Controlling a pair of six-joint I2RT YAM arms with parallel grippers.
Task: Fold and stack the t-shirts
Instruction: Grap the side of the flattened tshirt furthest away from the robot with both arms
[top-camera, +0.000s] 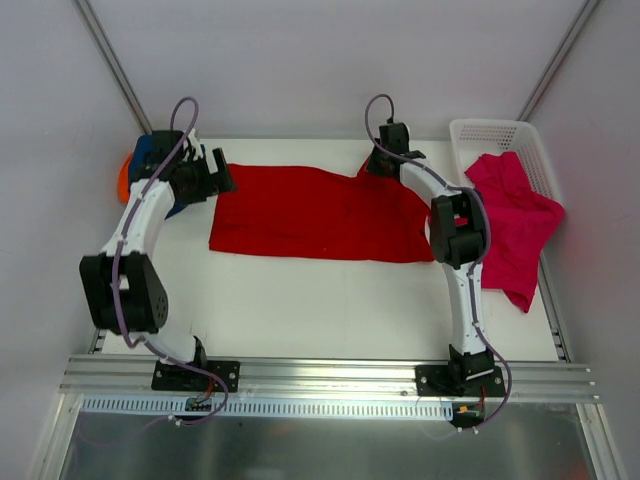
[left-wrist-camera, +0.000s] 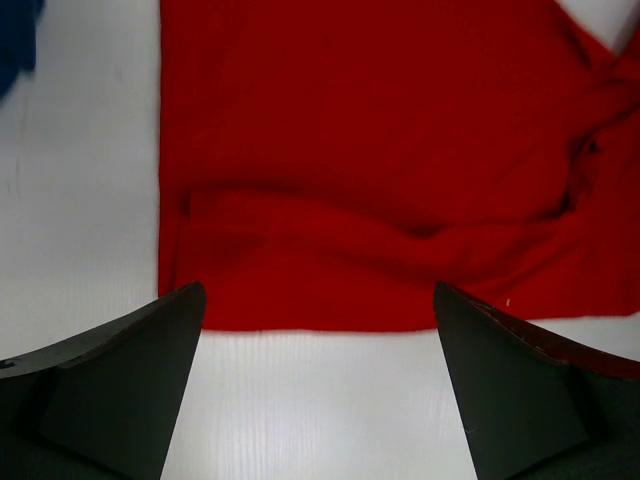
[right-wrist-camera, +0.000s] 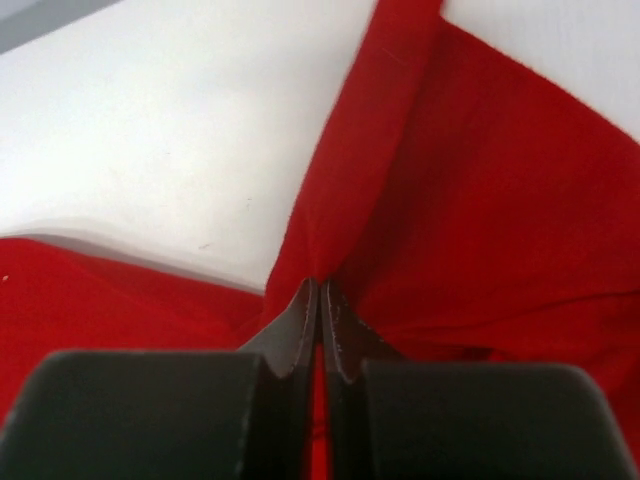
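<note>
**Top view:** A bright red cloth t-shirt (top-camera: 315, 212) lies spread across the middle of the white table (top-camera: 330, 300). The left gripper (top-camera: 222, 178) is at its left edge and the right gripper (top-camera: 376, 165) at its far right corner. A magenta-pink cloth t-shirt (top-camera: 515, 220) drapes over the white plastic lattice basket (top-camera: 487, 126).

**Left wrist:** The fingers are spread wide just short of the shirt's edge, gripping nothing.

**Right wrist:** The jaws are pressed together, pinching a ridge of red cloth.

A clean fold likely needs the left to pinch its matching corner before both lift together.
</note>
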